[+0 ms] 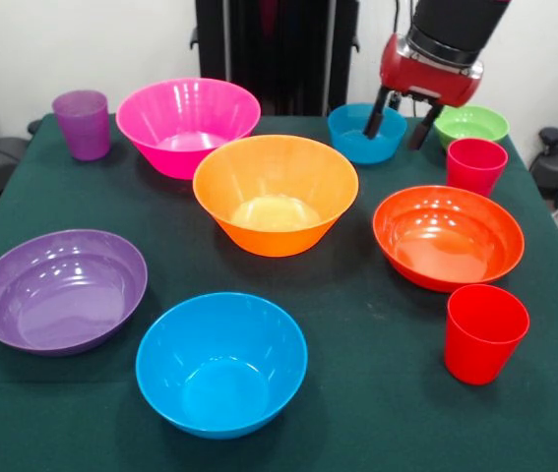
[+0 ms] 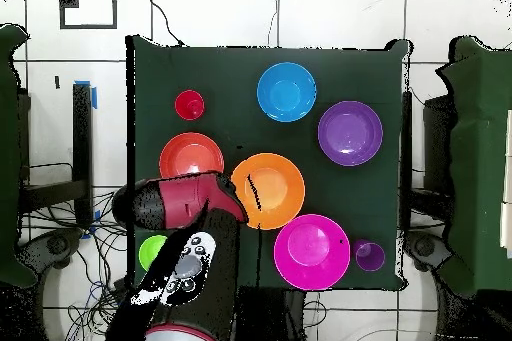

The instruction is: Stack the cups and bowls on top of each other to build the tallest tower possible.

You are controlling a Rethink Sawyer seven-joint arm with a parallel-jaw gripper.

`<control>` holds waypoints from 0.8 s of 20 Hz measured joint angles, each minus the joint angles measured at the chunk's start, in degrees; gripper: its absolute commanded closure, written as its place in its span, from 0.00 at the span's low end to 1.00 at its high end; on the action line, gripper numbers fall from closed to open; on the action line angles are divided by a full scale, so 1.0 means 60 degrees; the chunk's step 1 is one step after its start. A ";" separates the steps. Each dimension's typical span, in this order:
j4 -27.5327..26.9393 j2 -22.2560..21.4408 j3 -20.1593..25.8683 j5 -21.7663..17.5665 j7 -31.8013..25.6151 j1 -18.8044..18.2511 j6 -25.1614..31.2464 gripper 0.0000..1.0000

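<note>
My gripper is open at the far right of the front view. Both fingers hang in the air, well above the height of the small blue bowl. The pink bowl, orange bowl, red-orange bowl, purple bowl and medium blue bowl each stand alone, upright. Two red cups and the purple cup stand apart too. In the overhead view my arm hides the small blue bowl and one red cup.
The table has a dark green cloth with edges close to the outer bowls. The robot's pedestal stands behind the table. Cables and dark equipment lie on the floor around it.
</note>
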 measured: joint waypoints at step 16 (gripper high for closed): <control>-0.0010 0.0704 -0.0647 -0.0069 0.0000 0.0462 -0.0363 0.00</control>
